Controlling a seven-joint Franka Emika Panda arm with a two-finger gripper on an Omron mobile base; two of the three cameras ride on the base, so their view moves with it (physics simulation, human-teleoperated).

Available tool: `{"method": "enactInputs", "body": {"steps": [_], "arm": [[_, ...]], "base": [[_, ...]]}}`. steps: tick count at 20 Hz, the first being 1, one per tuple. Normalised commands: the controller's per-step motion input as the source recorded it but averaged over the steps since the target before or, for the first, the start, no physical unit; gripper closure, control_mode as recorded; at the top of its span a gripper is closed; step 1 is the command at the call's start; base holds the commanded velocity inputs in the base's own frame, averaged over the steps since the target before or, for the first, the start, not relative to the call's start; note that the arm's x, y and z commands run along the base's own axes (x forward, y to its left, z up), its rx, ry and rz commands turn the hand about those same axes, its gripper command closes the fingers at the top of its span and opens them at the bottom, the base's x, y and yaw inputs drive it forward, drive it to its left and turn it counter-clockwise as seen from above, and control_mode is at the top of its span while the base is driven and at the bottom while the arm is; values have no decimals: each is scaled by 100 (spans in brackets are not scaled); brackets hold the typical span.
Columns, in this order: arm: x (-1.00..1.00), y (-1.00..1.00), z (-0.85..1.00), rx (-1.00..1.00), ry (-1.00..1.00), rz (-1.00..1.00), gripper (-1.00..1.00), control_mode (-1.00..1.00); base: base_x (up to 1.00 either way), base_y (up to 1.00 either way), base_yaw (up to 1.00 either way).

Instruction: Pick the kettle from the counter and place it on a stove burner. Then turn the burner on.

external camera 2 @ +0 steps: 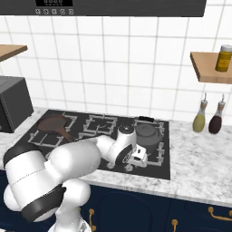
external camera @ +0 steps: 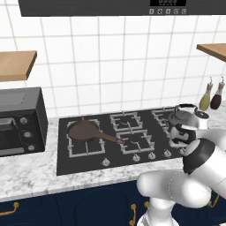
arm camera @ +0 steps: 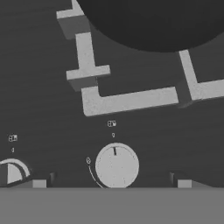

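Sitting on the rear right burner grate of the black cooktop (external camera 2: 90, 131), the kettle (external camera 2: 146, 129) is showing its squat silver-grey body and thin dark arched handle; in the left base view the kettle (external camera: 184, 114) is standing just behind the arm's wrist. The gripper (external camera 2: 136, 159) is hanging low over the cooktop's front right edge, pointing down at the row of knobs, and the kettle is resting free of it.

In the hand view the gripper (arm camera: 111, 183) is showing two small fingertips (arm camera: 38, 183) set wide apart at the bottom — open, with nothing between them. A round pale burner knob (arm camera: 116, 166) is lying midway between those tips, its dark pointer mark aimed nearly straight up in that view. A second knob (arm camera: 12, 171) is peeking in at the left edge. Pale grate bars (arm camera: 127, 99) are crossing the dark glass above the knob, and the kettle's dark underside (arm camera: 157, 22) is looming at the top.

A brown frying pan (external camera: 84, 131) is sitting on the rear left burner, its handle reaching toward the middle of the cooktop. The speckled marble counter (external camera 2: 204, 154) is running to either side — a dark microwave (external camera: 20, 121) is standing on its left part, and two bottles (external camera 2: 209, 118) are standing by the tiled wall on the right.
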Motion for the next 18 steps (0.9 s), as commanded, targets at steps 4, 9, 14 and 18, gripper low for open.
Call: {"method": "enactInputs", "body": {"steps": [4, 9, 14, 18], "arm": [[17, 0, -35, -5, 5, 4, -100, -100], [9, -2, -20, -2, 0, 4, -100, -100], [-7, 0, -8, 0, 0, 1, -100, -100], [-2, -2, -1, 0, 0, 0, -100, -100]], "base": [[0, 0, 0], [0, 0, 0], [0, 0, 0], [0, 0, 0]]}}
